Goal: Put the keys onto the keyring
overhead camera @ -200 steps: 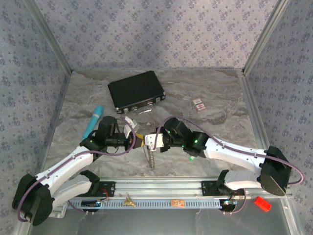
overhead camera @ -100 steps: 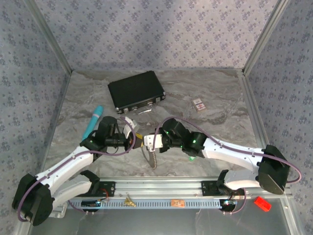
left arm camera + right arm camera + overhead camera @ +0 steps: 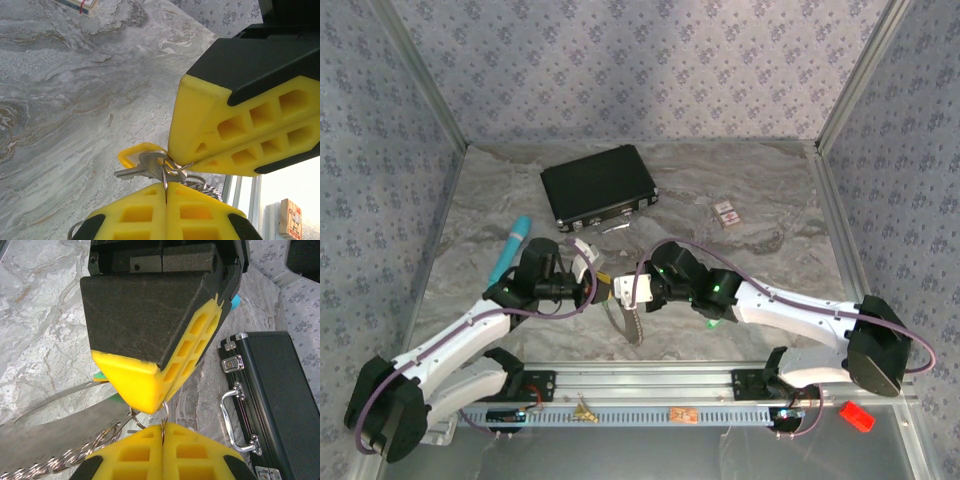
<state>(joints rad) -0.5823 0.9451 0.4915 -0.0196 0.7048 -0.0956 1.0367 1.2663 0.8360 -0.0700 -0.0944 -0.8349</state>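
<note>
Several keys [image 3: 145, 164]: small silvery metal keys, one with a yellow plastic head, bunched in the air between the two grippers' yellow pads, above the table; in the right wrist view a sliver of green plastic [image 3: 101, 375] shows beside the left pad.
Silvery chain keyring [image 3: 632, 325]: long thin links hanging from where the grippers meet, down toward the tabletop; the links run up to the right fingertips.
Left gripper [image 3: 166, 197]: fingers pressed together, nipping a thin wire loop of the keys at their seam.
Right gripper [image 3: 162, 437]: fingers pressed together, a thin wire loop of the keyring pinched at their seam; tips just beside the left gripper's.
Grey marbled table [image 3: 770, 180]: bare beneath the bunch.
Teal cylindrical stick [image 3: 510, 248]: lying left of the left gripper.
Black rectangular case [image 3: 598, 185]: shut, farther back, metal latches and handle facing the arms.
Small white-and-pink card [image 3: 726, 213]: flat, right of the case, well apart from the grippers.
</note>
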